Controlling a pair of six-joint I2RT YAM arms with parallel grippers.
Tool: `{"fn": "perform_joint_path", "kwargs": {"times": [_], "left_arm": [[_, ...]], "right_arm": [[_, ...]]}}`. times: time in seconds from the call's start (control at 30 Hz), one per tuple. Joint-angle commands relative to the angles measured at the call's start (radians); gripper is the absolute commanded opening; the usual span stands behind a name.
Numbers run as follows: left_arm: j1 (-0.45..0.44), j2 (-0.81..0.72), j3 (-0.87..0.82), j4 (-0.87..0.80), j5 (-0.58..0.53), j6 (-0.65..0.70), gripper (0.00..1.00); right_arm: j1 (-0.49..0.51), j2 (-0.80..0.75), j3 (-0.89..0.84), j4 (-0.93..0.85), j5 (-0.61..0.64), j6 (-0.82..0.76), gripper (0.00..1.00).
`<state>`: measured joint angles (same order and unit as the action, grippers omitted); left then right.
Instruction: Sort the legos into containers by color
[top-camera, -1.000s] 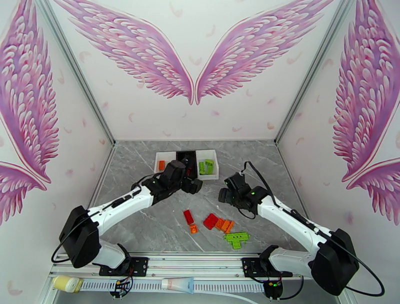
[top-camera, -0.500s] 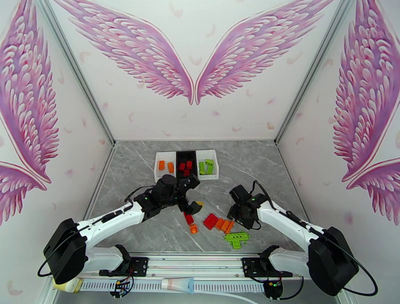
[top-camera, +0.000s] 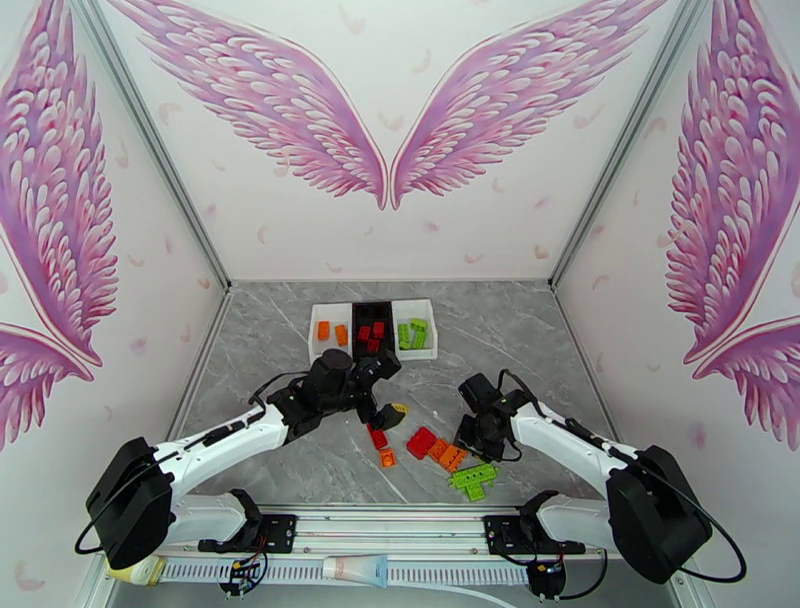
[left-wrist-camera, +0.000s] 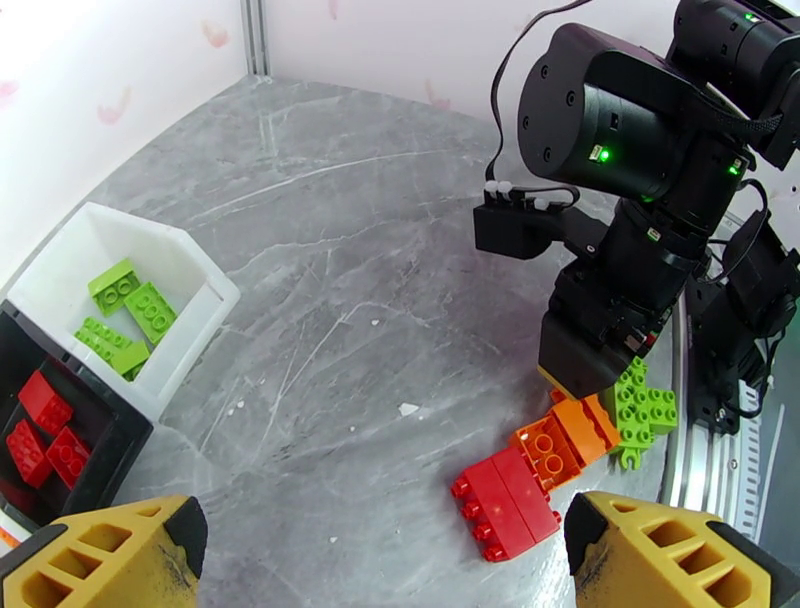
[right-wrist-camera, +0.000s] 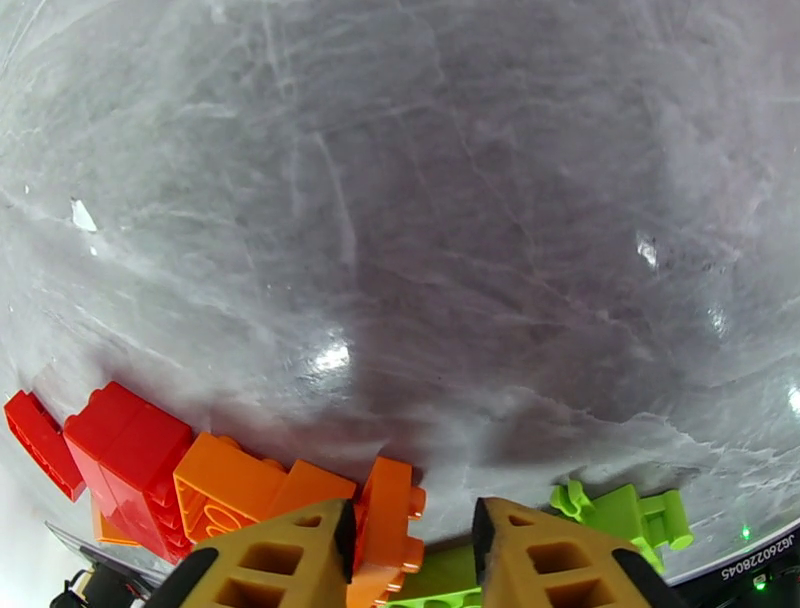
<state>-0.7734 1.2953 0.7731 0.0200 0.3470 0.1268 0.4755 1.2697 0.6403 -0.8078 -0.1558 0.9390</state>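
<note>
The orange lego (right-wrist-camera: 385, 530) you want stands on edge in the loose pile near the near edge of the tabletop (top-camera: 300, 440), touching another orange brick (right-wrist-camera: 235, 495). Your right claw (right-wrist-camera: 410, 550) straddles it, jaws partway apart with a gap on one side (whether it grips, I cannot tell). An off-centre pinch could twist it free or drag neighbours. Your left claw (left-wrist-camera: 385, 560) hangs wide open and empty nearby. The containers (top-camera: 313, 345) sit toward the far edge.
</note>
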Motion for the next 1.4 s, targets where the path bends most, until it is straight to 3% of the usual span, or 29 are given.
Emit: {"fn": "perform_joint_path", "kwargs": {"times": [0.0, 0.33, 0.77, 1.2, 1.37], "left_arm": [[-0.005, -0.040, -0.024, 0.011, 0.002, 0.002, 0.99], [-0.005, -0.068, -0.050, 0.011, -0.011, 0.020, 0.99], [0.021, -0.096, -0.086, 0.033, -0.013, 0.035, 0.99], [0.223, -0.312, -0.181, -0.025, 0.017, -0.010, 0.99], [0.318, -0.379, -0.189, -0.095, -0.014, -0.033, 0.99]], "right_arm": [[-0.005, -0.016, -0.019, 0.028, -0.024, 0.023, 0.34], [-0.006, -0.021, 0.020, 0.015, 0.020, 0.063, 0.15], [-0.006, -0.032, 0.172, -0.062, 0.169, 0.062, 0.16], [0.003, 0.209, 0.496, -0.006, 0.239, -0.069, 0.16], [0.068, 0.325, 0.662, 0.063, 0.256, -0.155, 0.17]]}}
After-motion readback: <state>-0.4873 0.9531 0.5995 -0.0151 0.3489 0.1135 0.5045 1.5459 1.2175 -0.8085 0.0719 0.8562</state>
